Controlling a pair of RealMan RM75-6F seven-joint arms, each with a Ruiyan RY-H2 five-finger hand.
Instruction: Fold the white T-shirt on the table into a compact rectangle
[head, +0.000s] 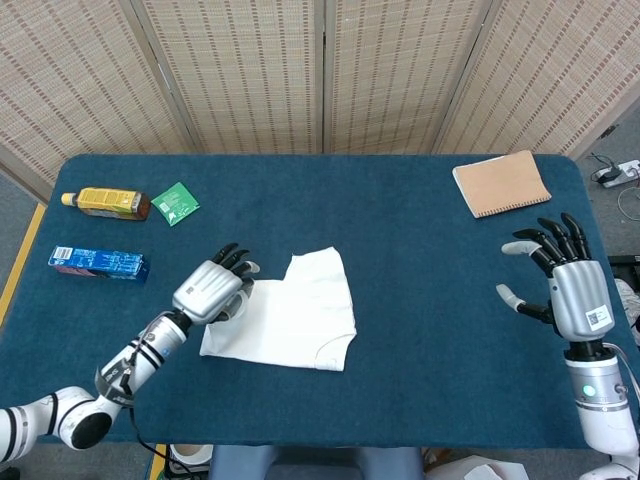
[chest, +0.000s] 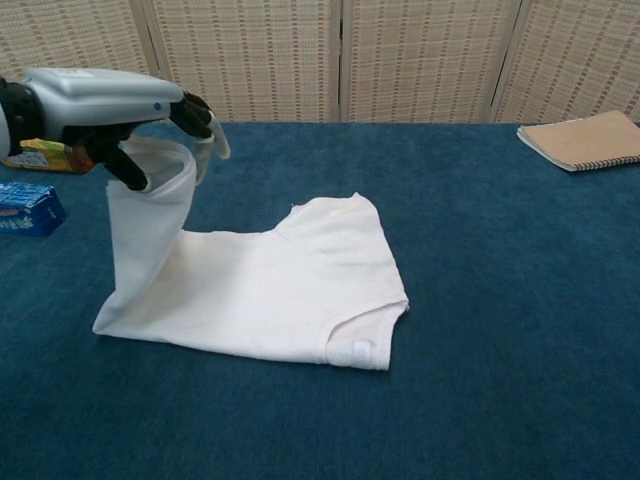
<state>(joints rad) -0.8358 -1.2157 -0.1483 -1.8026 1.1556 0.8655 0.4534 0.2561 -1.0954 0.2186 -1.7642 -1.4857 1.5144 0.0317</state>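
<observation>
On the dark blue carpeted table (head: 420, 330) in front of me lies the white cotton T-shirt (head: 300, 320), roughly at the middle and a little toward my left side; most of it rests flat, with its collar edge and small label toward the near edge in the chest view (chest: 355, 350); its left end is lifted off the cloth surface and hangs as a vertical fold from my left hand (head: 210, 290); that silver and black left hand grasps the raised edge of the fabric between thumb and fingers, which I see best in the chest view (chest: 100, 105), where the cloth drapes down from the hand to the flat part below; my right hand (head: 572, 290) hovers above the right side of the table, well apart from the shirt, released, fingers spread and holding nothing; it does not show in the chest view; far left on the table I see an amber bottle with a yellow label (head: 105, 203) lying on its side, a small green packet (head: 176, 204) just beside it, and a blue rectangular box (head: 98, 263) nearer to me; at the far right corner lies a tan spiral-bound notebook (head: 501, 184); behind the table stands a woven folding screen (head: 320, 75).
</observation>
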